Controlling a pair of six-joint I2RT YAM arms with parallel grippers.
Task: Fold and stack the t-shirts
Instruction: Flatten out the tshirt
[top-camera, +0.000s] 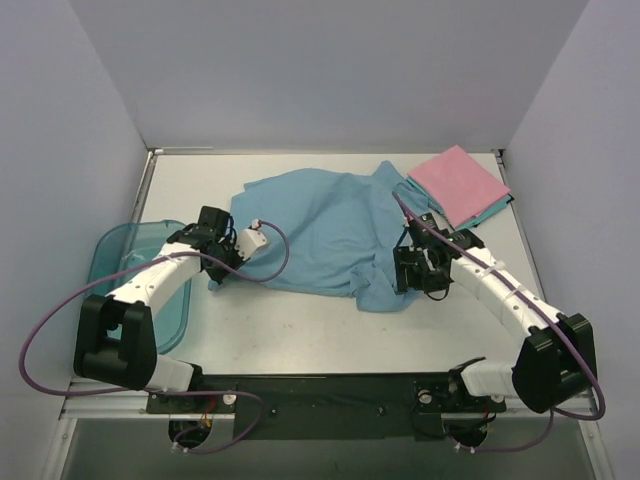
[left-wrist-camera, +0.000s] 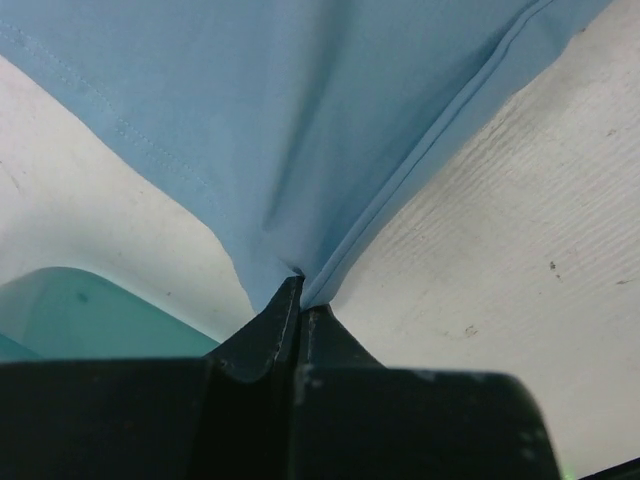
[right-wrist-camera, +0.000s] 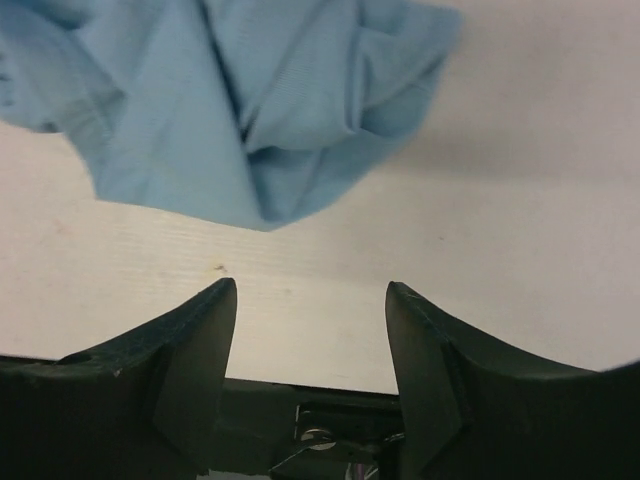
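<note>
A light blue t-shirt (top-camera: 320, 225) lies spread and rumpled across the middle of the table. My left gripper (top-camera: 224, 264) is at its near-left corner, shut on the hemmed edge of the cloth (left-wrist-camera: 330, 150), which fans out from the closed tips (left-wrist-camera: 300, 290). My right gripper (top-camera: 405, 272) is at the shirt's near-right side, open with nothing between its fingers (right-wrist-camera: 310, 290). A bunched corner of the blue shirt (right-wrist-camera: 260, 110) lies on the table just beyond them. A folded pink t-shirt (top-camera: 460, 183) rests on a folded teal one (top-camera: 492, 214) at the back right.
A translucent teal plastic bin (top-camera: 118, 262) stands at the left edge beside the left arm, and its rim (left-wrist-camera: 90, 315) shows in the left wrist view. Grey walls enclose the white table (top-camera: 300, 330) on three sides.
</note>
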